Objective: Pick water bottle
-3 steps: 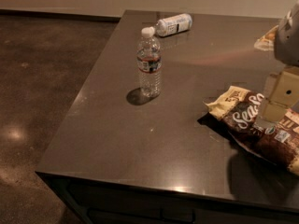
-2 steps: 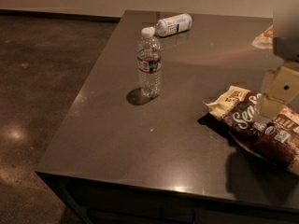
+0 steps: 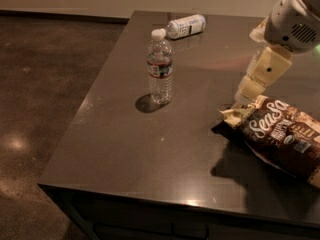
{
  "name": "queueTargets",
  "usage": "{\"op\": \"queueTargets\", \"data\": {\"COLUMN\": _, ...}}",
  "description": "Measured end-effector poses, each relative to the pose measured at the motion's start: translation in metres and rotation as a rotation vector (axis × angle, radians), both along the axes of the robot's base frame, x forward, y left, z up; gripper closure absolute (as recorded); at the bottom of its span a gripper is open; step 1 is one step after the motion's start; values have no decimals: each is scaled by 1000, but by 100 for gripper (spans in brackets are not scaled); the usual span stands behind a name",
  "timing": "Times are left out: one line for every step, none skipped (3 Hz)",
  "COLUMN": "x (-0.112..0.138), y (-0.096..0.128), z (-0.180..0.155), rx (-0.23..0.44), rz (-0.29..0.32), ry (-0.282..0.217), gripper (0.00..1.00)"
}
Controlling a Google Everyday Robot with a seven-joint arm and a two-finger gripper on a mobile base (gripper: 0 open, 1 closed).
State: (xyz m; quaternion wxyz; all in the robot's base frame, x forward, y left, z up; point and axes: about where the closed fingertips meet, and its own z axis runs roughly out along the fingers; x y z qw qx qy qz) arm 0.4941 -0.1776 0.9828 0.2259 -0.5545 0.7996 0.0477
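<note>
Claw (image 3: 246, 93) over snack bag's (image 3: 280, 139) end, its state unclear, water bottle (image 3: 160, 70) upright, well apart

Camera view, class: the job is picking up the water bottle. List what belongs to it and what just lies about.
Job: small clear ribbed plastic water bottle with white cap, upright; cream two-finger gripper, at the view's right, away from it.
Lying about: white-and-blue-labelled bottle on its side; brown snack bag; dark table underneath.
</note>
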Motion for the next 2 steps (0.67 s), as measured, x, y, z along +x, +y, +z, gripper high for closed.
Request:
{"op": "queueTargets", "data": {"x": 28, "y": 20, "z": 1, "rx": 35, "rz": -12, "ry": -21, "gripper": 0}}
{"op": "queueTargets", "data": {"x": 50, "y": 43, "z": -2, "rx": 57, "rz": 11, "ry": -27, "gripper": 0}}
